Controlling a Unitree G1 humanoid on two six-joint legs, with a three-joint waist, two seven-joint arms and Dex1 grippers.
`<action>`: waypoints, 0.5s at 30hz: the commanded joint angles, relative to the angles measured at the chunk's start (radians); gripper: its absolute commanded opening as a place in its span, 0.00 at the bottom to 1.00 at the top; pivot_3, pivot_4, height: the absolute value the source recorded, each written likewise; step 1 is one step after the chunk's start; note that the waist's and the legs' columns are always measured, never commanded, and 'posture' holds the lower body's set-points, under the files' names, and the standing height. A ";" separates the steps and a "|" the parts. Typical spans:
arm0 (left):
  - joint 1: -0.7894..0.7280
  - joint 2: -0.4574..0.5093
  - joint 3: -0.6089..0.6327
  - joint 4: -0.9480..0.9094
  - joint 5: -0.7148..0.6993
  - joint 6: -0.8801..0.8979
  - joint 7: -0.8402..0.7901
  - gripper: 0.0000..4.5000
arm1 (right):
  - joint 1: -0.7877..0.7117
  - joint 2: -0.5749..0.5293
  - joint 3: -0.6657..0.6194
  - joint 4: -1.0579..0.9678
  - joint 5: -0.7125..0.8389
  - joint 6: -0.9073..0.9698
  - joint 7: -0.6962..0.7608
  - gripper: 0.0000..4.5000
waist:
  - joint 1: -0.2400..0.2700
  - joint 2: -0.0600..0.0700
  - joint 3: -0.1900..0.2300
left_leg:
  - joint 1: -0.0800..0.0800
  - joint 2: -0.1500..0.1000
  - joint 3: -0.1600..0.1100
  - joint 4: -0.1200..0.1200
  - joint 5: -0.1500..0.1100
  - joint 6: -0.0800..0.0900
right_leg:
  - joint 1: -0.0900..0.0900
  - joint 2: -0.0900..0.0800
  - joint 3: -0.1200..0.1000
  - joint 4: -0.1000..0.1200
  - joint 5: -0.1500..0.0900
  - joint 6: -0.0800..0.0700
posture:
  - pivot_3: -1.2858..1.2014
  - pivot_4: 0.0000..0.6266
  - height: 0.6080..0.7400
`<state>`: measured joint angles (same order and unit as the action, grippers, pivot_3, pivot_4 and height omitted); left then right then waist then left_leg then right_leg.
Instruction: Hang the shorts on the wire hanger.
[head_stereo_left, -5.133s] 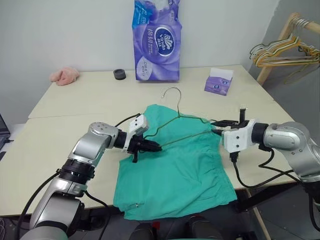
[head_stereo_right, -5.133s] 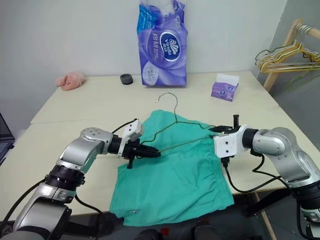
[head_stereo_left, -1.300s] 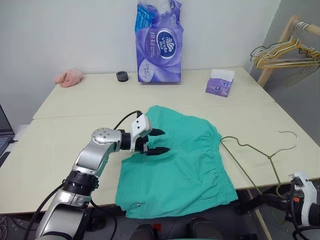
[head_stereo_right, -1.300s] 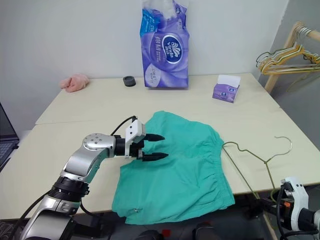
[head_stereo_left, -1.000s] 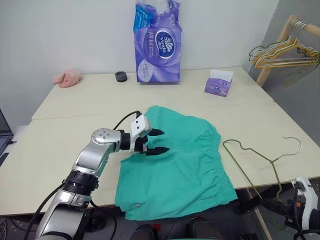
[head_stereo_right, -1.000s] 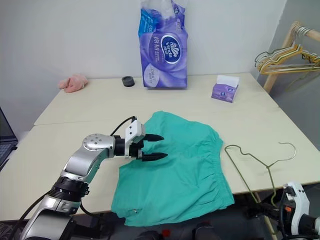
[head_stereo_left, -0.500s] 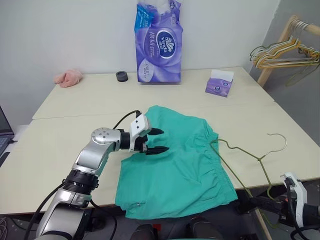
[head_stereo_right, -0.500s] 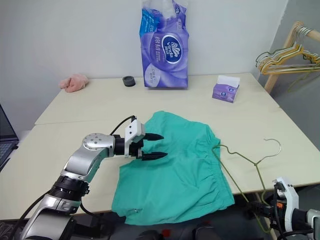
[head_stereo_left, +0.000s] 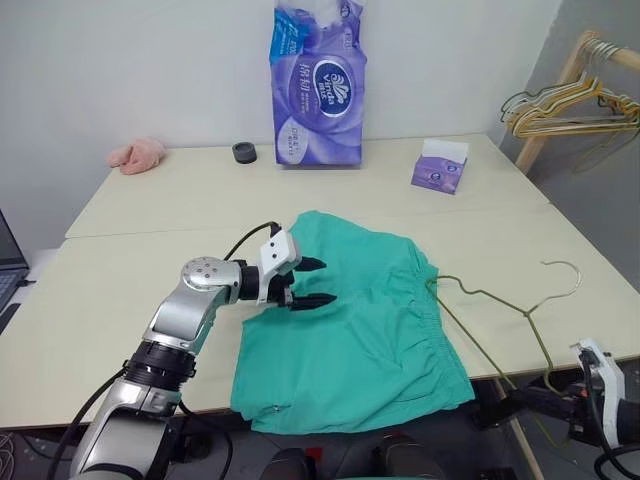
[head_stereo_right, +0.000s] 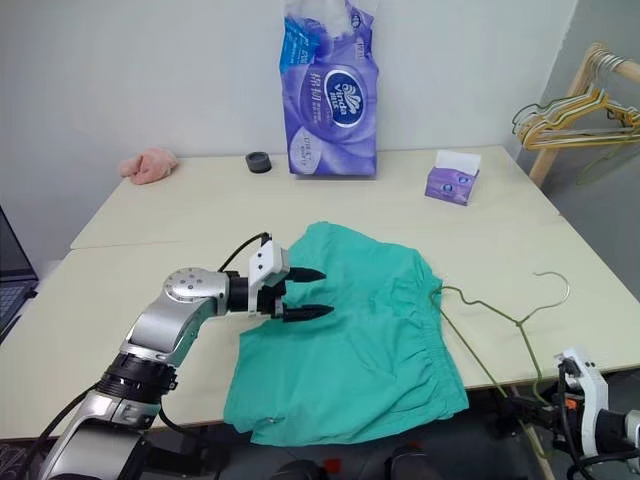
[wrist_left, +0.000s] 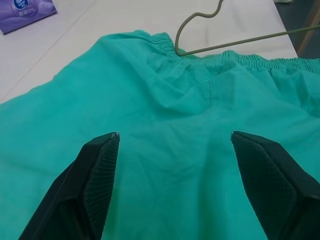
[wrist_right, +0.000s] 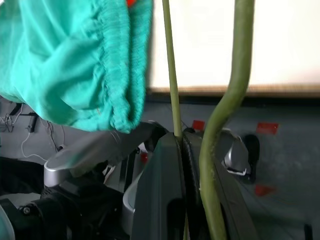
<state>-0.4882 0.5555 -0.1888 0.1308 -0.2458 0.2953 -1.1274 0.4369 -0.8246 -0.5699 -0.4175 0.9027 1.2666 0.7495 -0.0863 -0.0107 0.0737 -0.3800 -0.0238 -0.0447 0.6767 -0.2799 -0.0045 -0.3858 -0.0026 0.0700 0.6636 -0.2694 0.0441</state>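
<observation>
Right wrist view: right gripper (wrist_right: 182, 150) pinched on thin olive-grey wire hanger (head_stereo_left: 500, 308) at table edge, beside waistband | left gripper (head_stereo_left: 312, 282) spread over flat teal-green fabric shorts (head_stereo_left: 350, 330) | step: threading hanger | next: open waistband.

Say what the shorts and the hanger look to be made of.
Shorts: soft woven fabric, matte teal-green; it wrinkles loosely and the waistband is gathered, likely elastic.
Hanger: thin bent wire, probably metal, with a dull olive-grey finish, perhaps a coating; it keeps a rigid triangular frame and curved hook.
</observation>
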 joint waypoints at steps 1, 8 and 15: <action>-0.012 0.012 0.018 -0.024 0.001 -0.020 -0.002 0.84 | 0.017 -0.002 -0.005 -0.015 -0.007 -0.031 0.009 0.00 | 0.000 0.000 0.000 | 0.000 0.000 0.000 0.000 0.000 0.000 | 0.000 0.000 0.000 0.000 0.000 0.000 | 0.46 0.08 1.00; -0.012 0.012 0.018 -0.027 -0.004 -0.016 -0.007 0.84 | 0.046 0.013 -0.017 -0.025 0.010 -0.029 0.004 0.00 | 0.001 0.000 0.000 | 0.000 0.000 0.000 0.000 0.000 0.000 | 0.000 0.000 0.000 0.000 0.000 0.000 | 0.46 0.08 1.00; -0.022 -0.020 0.054 -0.026 -0.043 -0.031 0.012 0.84 | 0.023 0.016 -0.002 -0.032 0.082 0.029 0.003 0.00 | 0.000 0.000 0.000 | 0.000 0.000 0.000 0.000 0.000 0.000 | 0.000 0.000 0.000 0.000 0.000 0.000 | 0.46 0.08 1.00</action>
<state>-0.4882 0.5420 -0.1787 0.1305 -0.2622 0.2839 -1.1234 0.4685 -0.8057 -0.5669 -0.4283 0.9434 1.2752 0.7448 -0.0860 -0.0111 0.0739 -0.3800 -0.0237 -0.0450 0.6767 -0.2799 -0.0044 -0.3857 -0.0027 0.0699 0.6634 -0.2694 0.0441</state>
